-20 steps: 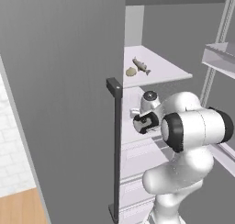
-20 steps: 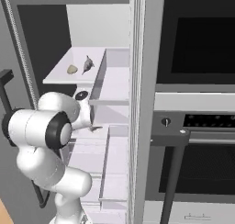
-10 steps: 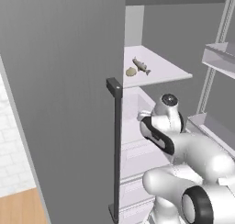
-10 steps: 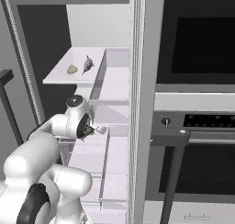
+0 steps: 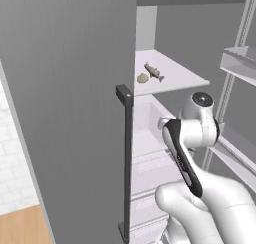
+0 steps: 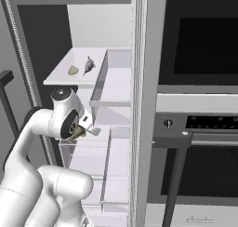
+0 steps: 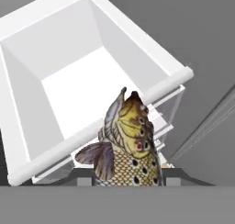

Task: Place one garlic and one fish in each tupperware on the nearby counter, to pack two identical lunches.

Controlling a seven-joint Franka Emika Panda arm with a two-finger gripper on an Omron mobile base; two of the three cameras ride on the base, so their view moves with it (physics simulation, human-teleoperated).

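Observation:
My gripper (image 7: 126, 179) is shut on a fish (image 7: 128, 149), olive-brown with dark spots, whose head points away from the hand over an open white fridge drawer (image 7: 27, 103). In the right base view the gripper (image 6: 86, 126) hangs below the fridge shelf with the fish (image 6: 78, 134) in it. On that white shelf (image 6: 60, 77) lie another fish (image 6: 88, 64) and a garlic (image 6: 73, 70) side by side; they are also the fish (image 5: 154, 71) and garlic (image 5: 143, 78) in the left base view. The tupperware and the counter are out of view.
The open fridge door (image 5: 65, 113) with its dark vertical handle (image 5: 126, 153) stands close on the left. Door racks (image 5: 240, 63) jut out on the right. A black wall oven (image 6: 200, 128) with a bar handle sits right of the fridge.
The arm's links have swung round, with the big joint dropping low toward the cameras. The hand stays in front of the drawers, still shut on the fish. The shelf items have not moved.

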